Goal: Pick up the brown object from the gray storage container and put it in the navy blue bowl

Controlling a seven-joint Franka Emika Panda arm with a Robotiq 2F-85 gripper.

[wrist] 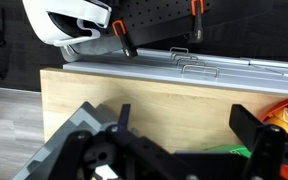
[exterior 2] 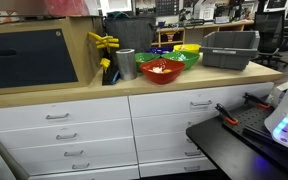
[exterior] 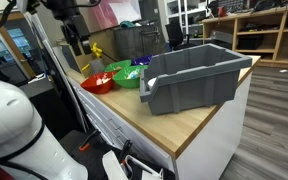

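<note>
White robot housing (exterior: 9, 120) fills the near corner of an exterior view. Beyond it the wooden surface (exterior: 199, 115) carries the gray storage container (exterior: 189, 75) at the near end. The red bowl (exterior: 97, 82), the green bowl (exterior: 129, 75) and the navy blue bowl (exterior: 142, 61) are clustered at the far end. The gripper (exterior: 77, 47) hangs above the surface between the bowls and the container. The brown object cannot be seen; the container's walls hide its floor.

From the front, in an exterior view, the container (exterior 2: 229, 48) stands beside the green bowl (exterior 2: 187, 56), with the red bowl (exterior 2: 162, 68) in front. The navy blue bowl (exterior 2: 163, 52) is partly hidden, its contents unclear.

In the wrist view the gripper (wrist: 169, 140) has its jaws spread wide over bare wood with nothing between them.

By my judgement the task is barely begun: the reach into the container, the grasp, the carry and the drop are all left.
</note>
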